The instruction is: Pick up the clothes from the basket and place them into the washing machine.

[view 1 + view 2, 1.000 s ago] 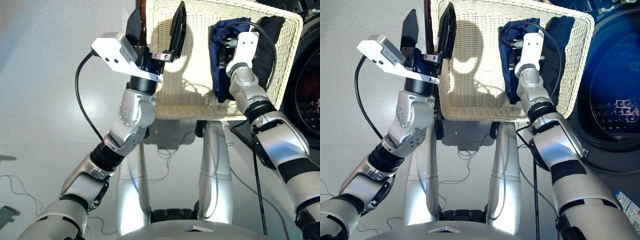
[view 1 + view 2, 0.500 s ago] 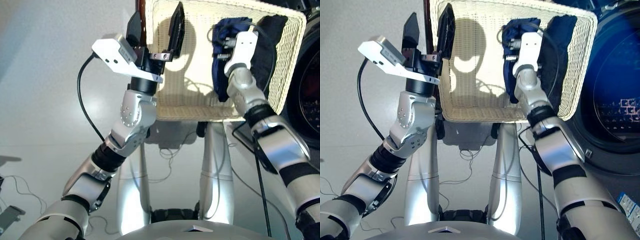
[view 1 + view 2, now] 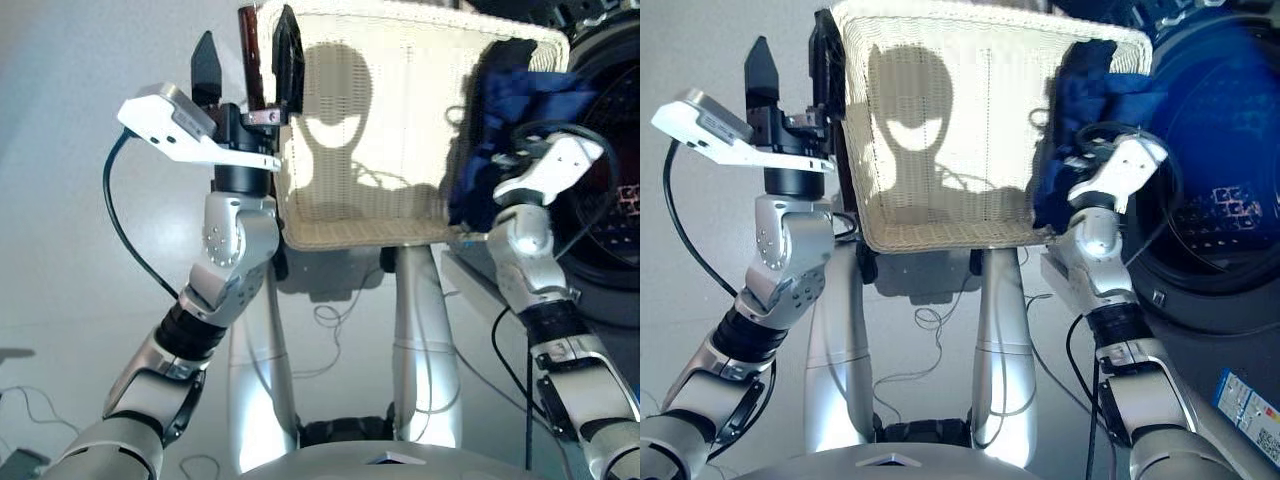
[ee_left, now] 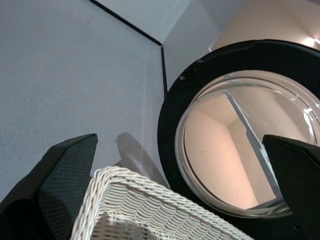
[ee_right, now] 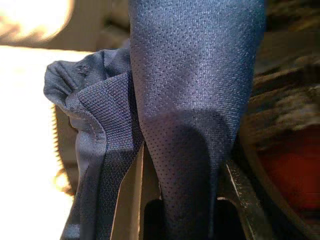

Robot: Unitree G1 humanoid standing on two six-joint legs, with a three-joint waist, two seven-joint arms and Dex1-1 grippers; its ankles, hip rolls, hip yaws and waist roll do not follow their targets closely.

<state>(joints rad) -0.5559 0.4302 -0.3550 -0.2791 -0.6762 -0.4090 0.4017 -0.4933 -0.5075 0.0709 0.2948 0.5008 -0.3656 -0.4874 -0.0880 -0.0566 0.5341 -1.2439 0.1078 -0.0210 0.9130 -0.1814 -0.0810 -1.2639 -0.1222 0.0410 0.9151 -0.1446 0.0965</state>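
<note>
Your right hand [image 3: 505, 160] is clamped on the navy blue cloth bundle [image 3: 510, 110]: in the right wrist view the navy cloth [image 5: 195, 85] is drawn tight between the two black fingers and drapes over them, so the fingertips themselves are hidden. The bundle hangs at the right edge of the wide cream-white woven wicker basket [image 3: 370, 130], partly over its rim and partly against the front of the large dark grey washing machine [image 3: 1210, 200] just to the right. A patch of black cloth [image 3: 512, 50] shows above the navy one at the basket's upper right corner; you cannot tell how much of it lies inside. In the right wrist view a blurred red patch [image 5: 292, 170] shows beyond the navy cloth; you cannot tell from it what it is.

Your left hand [image 3: 245, 65] is raised at the basket's left rim with its two black fingers [image 3: 207, 70] spread well apart and nothing between them. One finger stands outside the rim, the other at the rim. In the left wrist view that hand looks over the basket's woven corner [image 4: 135, 210] toward the round black-rimmed glass porthole door [image 4: 245, 145].

The basket's bare bottom carries the shadow of the robot's head. The pale floor [image 3: 80, 250] lies below.
</note>
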